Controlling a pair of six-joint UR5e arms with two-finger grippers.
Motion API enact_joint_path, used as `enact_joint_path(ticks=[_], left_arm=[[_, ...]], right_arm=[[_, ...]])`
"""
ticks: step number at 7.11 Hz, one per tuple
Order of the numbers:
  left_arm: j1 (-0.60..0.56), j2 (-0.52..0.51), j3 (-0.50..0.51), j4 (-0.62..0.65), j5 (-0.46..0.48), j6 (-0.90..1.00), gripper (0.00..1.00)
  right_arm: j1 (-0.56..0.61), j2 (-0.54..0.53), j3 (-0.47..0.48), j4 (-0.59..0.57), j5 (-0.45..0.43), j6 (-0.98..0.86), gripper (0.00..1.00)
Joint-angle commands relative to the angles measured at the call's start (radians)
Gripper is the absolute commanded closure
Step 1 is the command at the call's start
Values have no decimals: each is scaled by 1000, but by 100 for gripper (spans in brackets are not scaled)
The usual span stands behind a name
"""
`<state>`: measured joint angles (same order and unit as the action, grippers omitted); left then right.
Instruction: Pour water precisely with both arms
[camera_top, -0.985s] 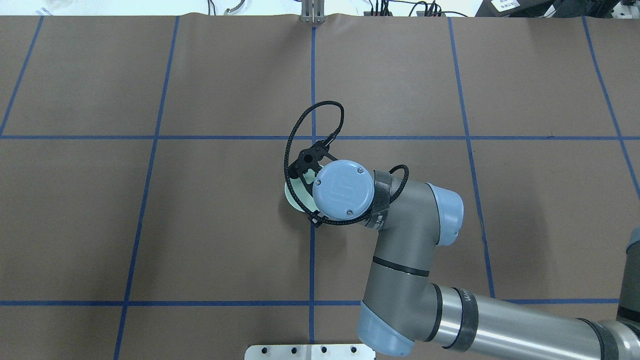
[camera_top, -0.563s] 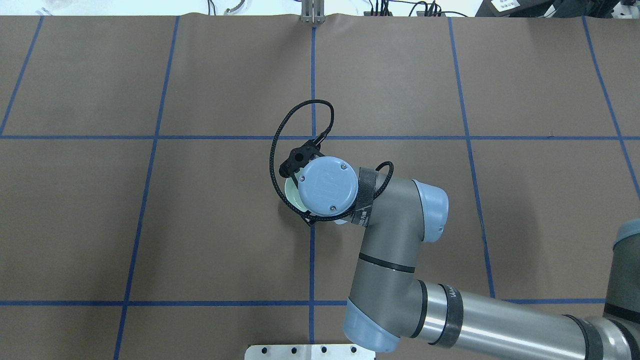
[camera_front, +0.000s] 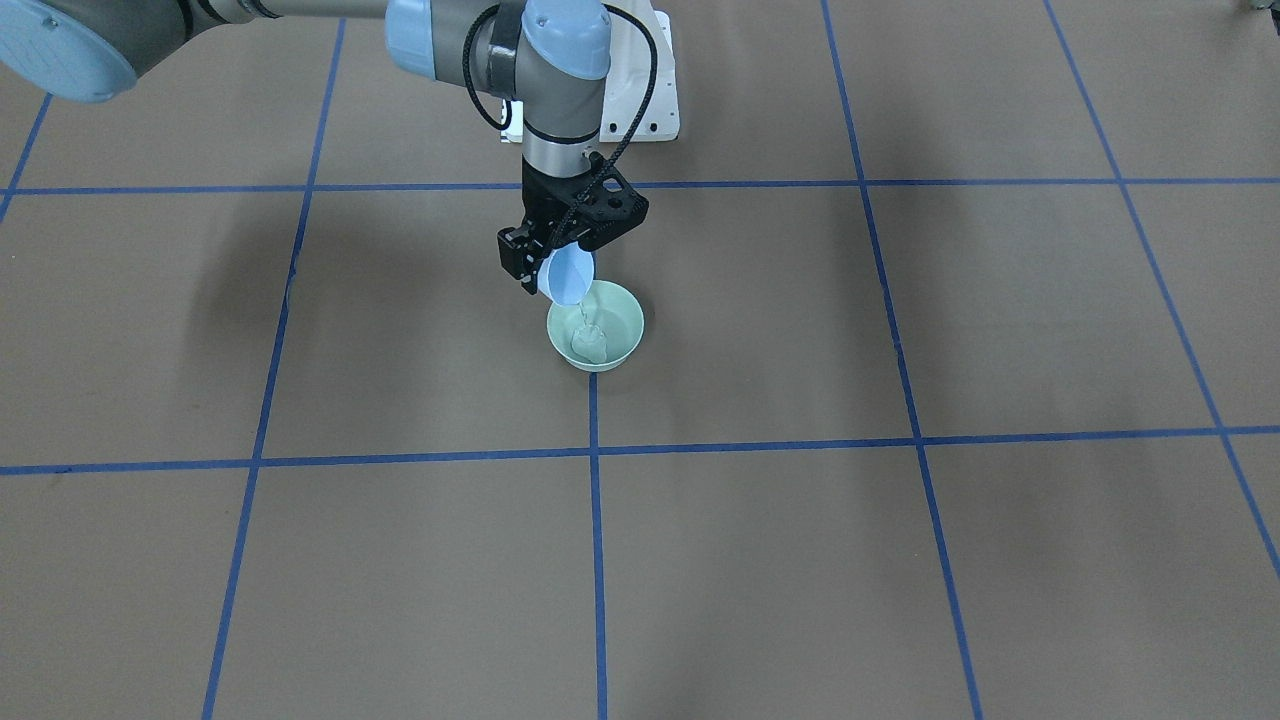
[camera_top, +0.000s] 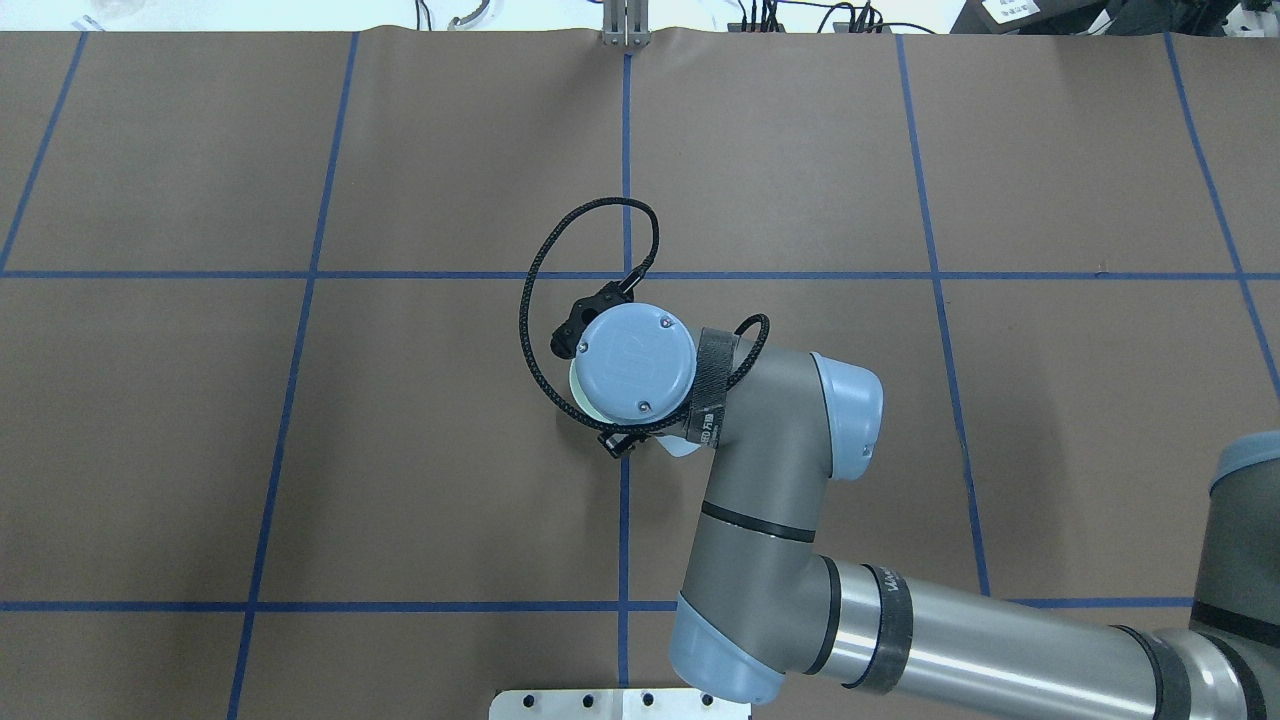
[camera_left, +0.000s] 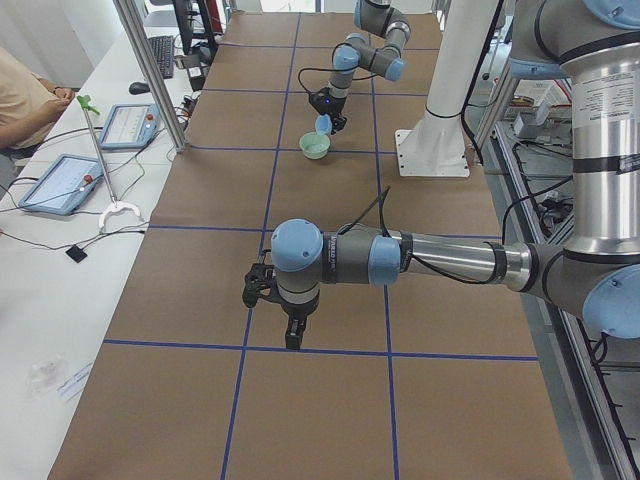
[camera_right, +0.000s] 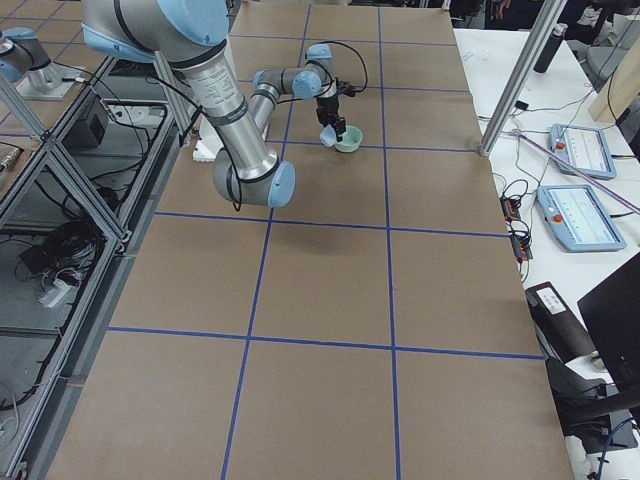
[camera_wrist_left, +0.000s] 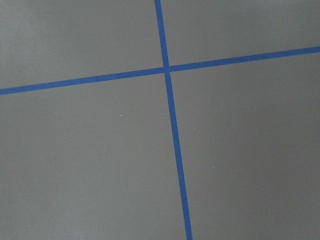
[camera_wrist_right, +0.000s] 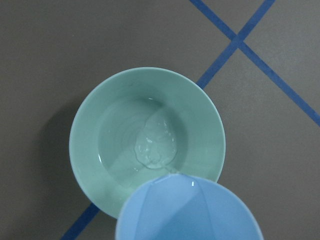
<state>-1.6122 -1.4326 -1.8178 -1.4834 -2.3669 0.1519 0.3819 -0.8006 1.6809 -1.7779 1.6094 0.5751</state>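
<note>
My bench (camera_front: 900, 560), brown and gridded with blue tape lines (camera_front: 593, 520), carries a mint-green bowl (camera_front: 628, 345) sitting across one line; behind the bowl a white base plate (camera_front: 655, 110) is bolted down

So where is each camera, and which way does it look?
Front-facing: across the table, looking back; right claw tips blue cup over green bowl.
Overhead: behind, looking down; right arm mostly hides the bowl.
Left side: table's end; left arm near.
Right side: other end; right arm near.
Left wrist: down at tape lines; no body.
Right wrist: down into bowl, past cup; no claw.
Both side views share the bowl.
</note>
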Motion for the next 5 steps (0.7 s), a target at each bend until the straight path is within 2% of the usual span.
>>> enact_joint_path(ticks=[1, 4, 5], left_arm=[[0, 0, 0, 0, 0, 0, 0], [0, 0, 0, 0, -2, 0, 0], [0, 0, -2, -1, -2, 2, 0]], right_arm=[[0, 1, -1, -3, 1, -4, 100], [11, 0, 11, 6, -3, -8, 100], [93, -102, 117, 280, 1, 102, 100]])
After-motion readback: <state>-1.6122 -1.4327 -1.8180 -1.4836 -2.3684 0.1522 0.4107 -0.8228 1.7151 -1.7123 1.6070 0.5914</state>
